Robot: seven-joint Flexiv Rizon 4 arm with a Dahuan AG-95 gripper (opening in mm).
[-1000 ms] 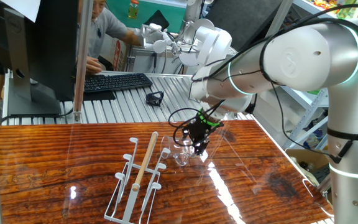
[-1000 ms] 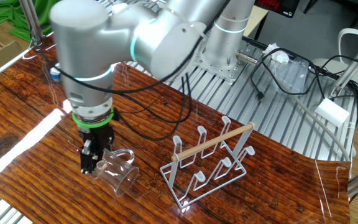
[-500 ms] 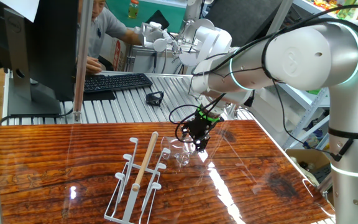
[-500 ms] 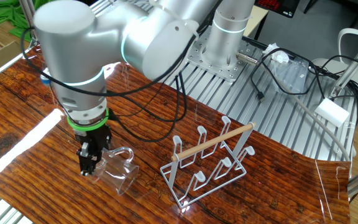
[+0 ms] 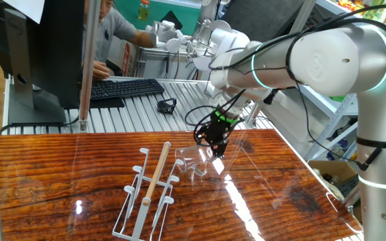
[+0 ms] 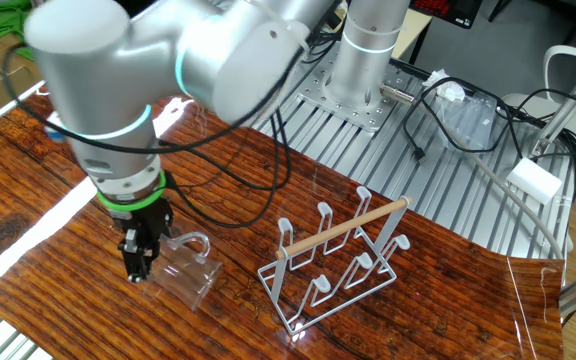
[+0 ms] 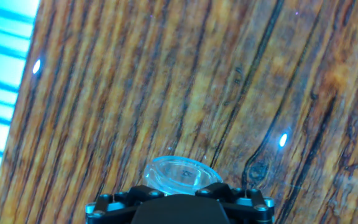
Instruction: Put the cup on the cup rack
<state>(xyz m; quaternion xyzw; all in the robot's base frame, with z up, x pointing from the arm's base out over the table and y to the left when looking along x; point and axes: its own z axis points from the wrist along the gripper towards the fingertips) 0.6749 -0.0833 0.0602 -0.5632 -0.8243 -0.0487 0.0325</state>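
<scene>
The clear glass cup (image 5: 194,163) hangs tilted just above the wooden table, held by my gripper (image 5: 214,145), which is shut on it. In the other fixed view the cup (image 6: 186,272) with its handle sticks out to the right of the gripper (image 6: 138,262). In the hand view the cup's round end (image 7: 180,176) shows just ahead of the black gripper body (image 7: 179,205). The white wire cup rack (image 5: 149,193) with its wooden handle bar stands to the left of the cup, and right of it in the other fixed view (image 6: 338,262). Its pegs are bare.
A keyboard (image 5: 122,88), a monitor (image 5: 39,60) and a seated person (image 5: 116,37) are behind the table on the metal bench. A small black object (image 5: 166,105) lies on the bench. Cables and a white box (image 6: 533,180) lie at the back right.
The gripper has lifted a little with the cup and the arm has swung, carrying the cup slightly away from its earlier spot. The rack has not moved.
</scene>
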